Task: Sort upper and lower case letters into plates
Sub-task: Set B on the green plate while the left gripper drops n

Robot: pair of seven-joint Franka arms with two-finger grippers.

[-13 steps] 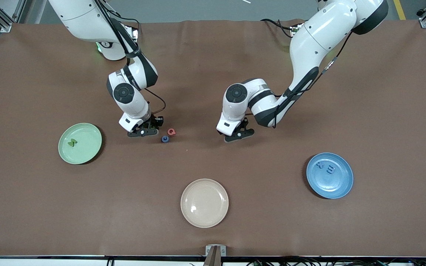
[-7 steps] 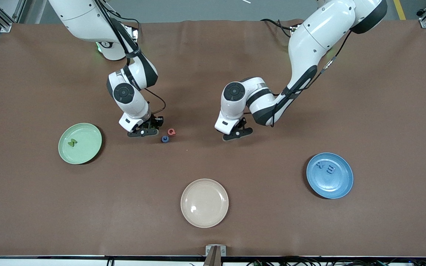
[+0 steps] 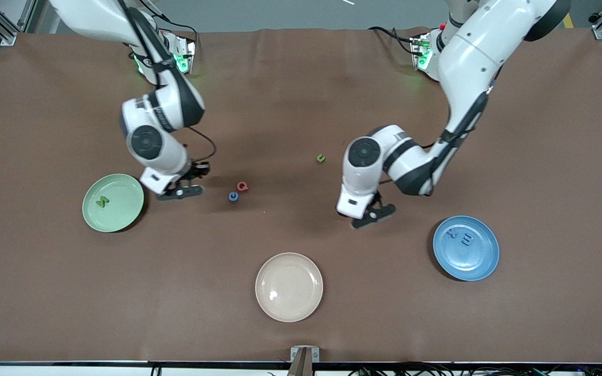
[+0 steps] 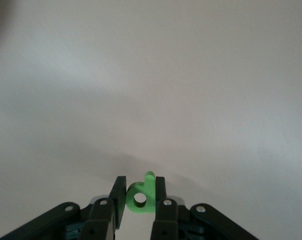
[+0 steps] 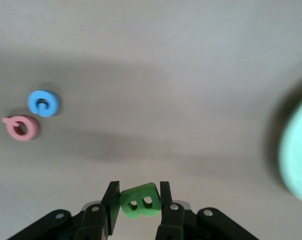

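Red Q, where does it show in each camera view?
Front: red Q lies toward the right arm's end.
Left wrist: not in it.
Right wrist: Q lies flat.
Shared landmark: the blue letter beside it in both.

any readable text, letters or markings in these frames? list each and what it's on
"Q": red letter lying on the table.
"S": green letter in the green plate.
"X" and "E": blue letters in the blue plate.
"B": green letter held in the right gripper.
"d": green letter held in the left gripper.
Blue letter and small green letter on the table: too small to read surely.
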